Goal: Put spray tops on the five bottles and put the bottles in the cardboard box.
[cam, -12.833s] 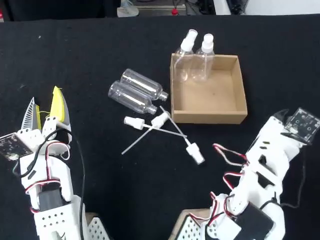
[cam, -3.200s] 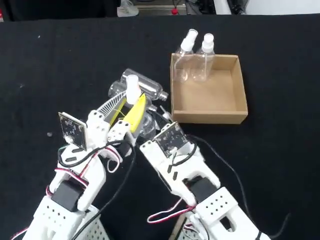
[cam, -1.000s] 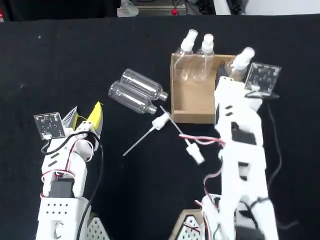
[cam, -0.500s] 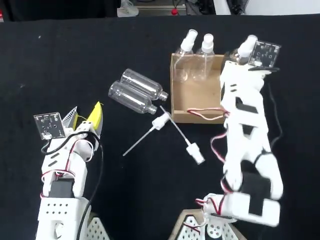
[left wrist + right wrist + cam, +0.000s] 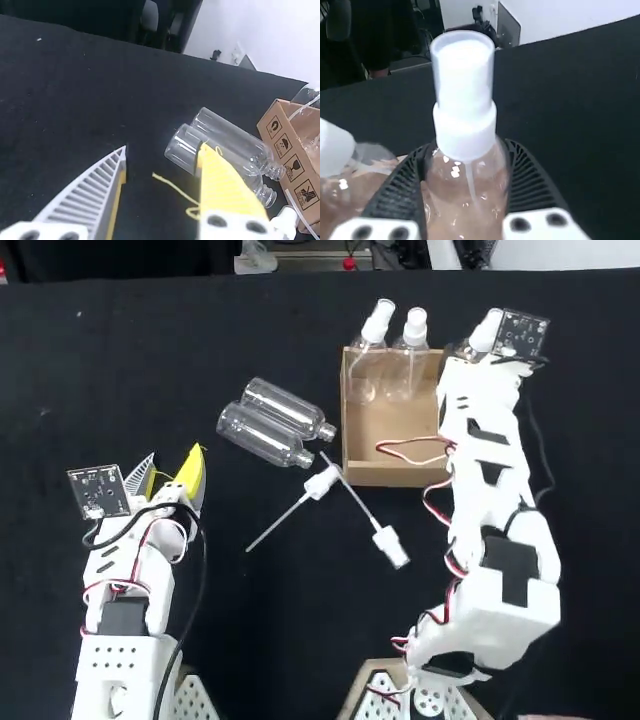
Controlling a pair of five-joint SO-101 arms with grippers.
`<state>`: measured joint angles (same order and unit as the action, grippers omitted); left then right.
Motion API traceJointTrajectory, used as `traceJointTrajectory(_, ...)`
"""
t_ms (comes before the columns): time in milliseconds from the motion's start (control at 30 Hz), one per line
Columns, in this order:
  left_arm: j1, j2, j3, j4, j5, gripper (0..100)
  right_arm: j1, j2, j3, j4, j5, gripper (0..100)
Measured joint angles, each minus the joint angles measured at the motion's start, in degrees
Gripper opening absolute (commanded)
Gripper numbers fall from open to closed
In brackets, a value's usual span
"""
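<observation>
Black cloth covers the table [image 5: 120, 340], where a shallow brown cardboard box [image 5: 385, 476] sits toward the far side. A pair of clear plastic capped bottles [image 5: 402, 370] stands upright in its far left corner. The right gripper [image 5: 470, 350] is clamped around the body of a third bottle [image 5: 465, 115], clear with a white spray top already on. It holds that bottle upright at the box's far right corner, beside the pair. The arm hides the bottle's base, so I cannot tell whether it has touched the box floor; the coming move looks like a straight drop and release. Two clear uncapped bottles [image 5: 272, 422] lie on their sides left of the box, long axes diagonal and necks toward it. Two loose white spray tops [image 5: 322, 482] with dip tubes lie just in front of them. The left gripper [image 5: 172, 455] hangs spread and empty, nearer to those bottles than the right.
</observation>
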<state>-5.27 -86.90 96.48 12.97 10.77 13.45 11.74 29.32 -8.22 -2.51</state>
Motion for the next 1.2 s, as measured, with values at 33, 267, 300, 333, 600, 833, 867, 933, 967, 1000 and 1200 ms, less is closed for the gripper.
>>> traceJointTrajectory(33, 0.0, 0.0, 0.0, 0.0, 0.0, 22, 0.0, 0.7, -0.44, 0.0, 0.0, 2.5)
traceJointTrajectory(267, 0.0, 0.0, 0.0, 0.0, 0.0, 22, 0.0, 3.87, -0.62, -6.59, 0.0, 2.5)
traceJointTrajectory(300, 0.0, 0.0, 0.0, 0.0, 0.0, 22, 0.0, 4.31, -0.62, -8.62, 0.0, 2.5)
traceJointTrajectory(333, 0.0, 0.0, 0.0, 0.0, 0.0, 22, 0.0, 4.75, -0.62, -10.46, 0.0, 2.5)
traceJointTrajectory(600, 0.0, 0.0, 0.0, 0.0, 0.0, 22, -0.53, 9.14, -0.62, -13.89, 0.0, 2.5)
traceJointTrajectory(833, 0.0, 0.0, 0.0, 0.0, 0.0, 22, -0.44, 11.25, -2.37, -14.42, 0.0, 2.8)
traceJointTrajectory(867, 0.0, 0.0, 0.0, 0.0, 0.0, 22, -0.44, 11.6, -2.46, -14.42, 0.0, 2.8)
traceJointTrajectory(933, 0.0, 0.0, 0.0, 0.0, 0.0, 22, -0.44, 11.69, -2.46, -14.42, 0.0, 2.9)
traceJointTrajectory(967, 0.0, 0.0, 0.0, 0.0, 0.0, 22, -0.53, 11.69, -2.46, -14.42, 0.0, 2.9)
traceJointTrajectory(1000, 0.0, 0.0, 0.0, 0.0, 0.0, 22, -0.53, 11.69, -2.46, -14.42, 0.09, 2.9)
traceJointTrajectory(1200, 0.0, 0.0, 0.0, 0.0, 0.0, 22, -0.53, 11.69, -2.46, -14.42, 0.09, 3.0)
